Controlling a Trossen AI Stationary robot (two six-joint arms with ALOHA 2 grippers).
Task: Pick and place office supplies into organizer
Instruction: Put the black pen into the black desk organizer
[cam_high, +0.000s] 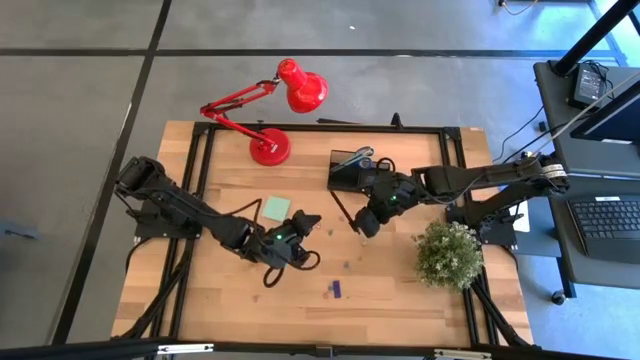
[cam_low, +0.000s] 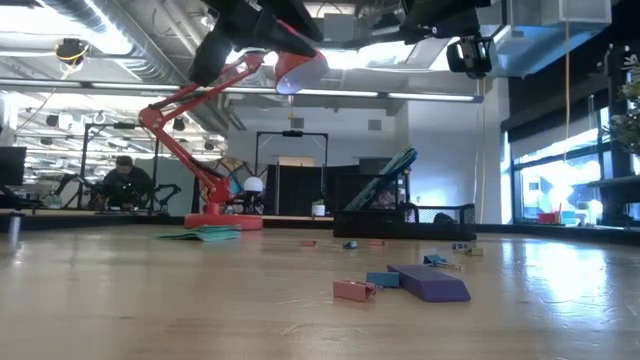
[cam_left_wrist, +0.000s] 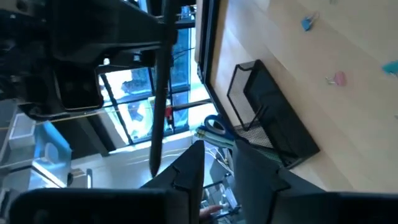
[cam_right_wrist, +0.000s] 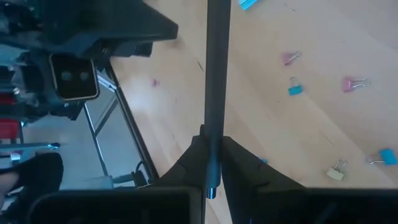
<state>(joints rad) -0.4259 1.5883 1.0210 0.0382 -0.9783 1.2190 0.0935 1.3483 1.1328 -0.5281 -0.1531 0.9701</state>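
**High view:** The organizer (cam_high: 350, 171) stands at the far side of the counter (cam_high: 400, 300), with the scissors (cam_high: 359, 156) already in it. Much is left to do. The green pad (cam_high: 277, 207) lies on the counter well apart from the organizer, and the purple piece (cam_high: 336, 289) lies farther off, toward the near edge. The right hand (cam_high: 366, 222) hangs just in front of the organizer. The left hand (cam_high: 303, 228) is near it, on the pad's side.

**Low view:** The organizer (cam_low: 410, 214) sits far back with a blue handle rising out of it. The pad (cam_low: 205, 235) lies flat on the counter, and the purple piece (cam_low: 435, 283) and a few small clips lie loose in the foreground. Both hands are up at the top edge of the view.

**Left wrist view:** The left hand (cam_left_wrist: 217, 158) faces the organizer (cam_left_wrist: 267, 118). Its fingers are parted with nothing between them. A dark pen (cam_left_wrist: 163, 81) stands off to one side of them, by the other arm.

**Right wrist view:** The right hand (cam_right_wrist: 211, 149) is clamped on the pen (cam_right_wrist: 214, 74), which runs straight out from between its fingers. Loose clips (cam_right_wrist: 355, 83) are scattered on the counter beyond. In my judgement the pen is the piece in hand and is not yet in the organizer.
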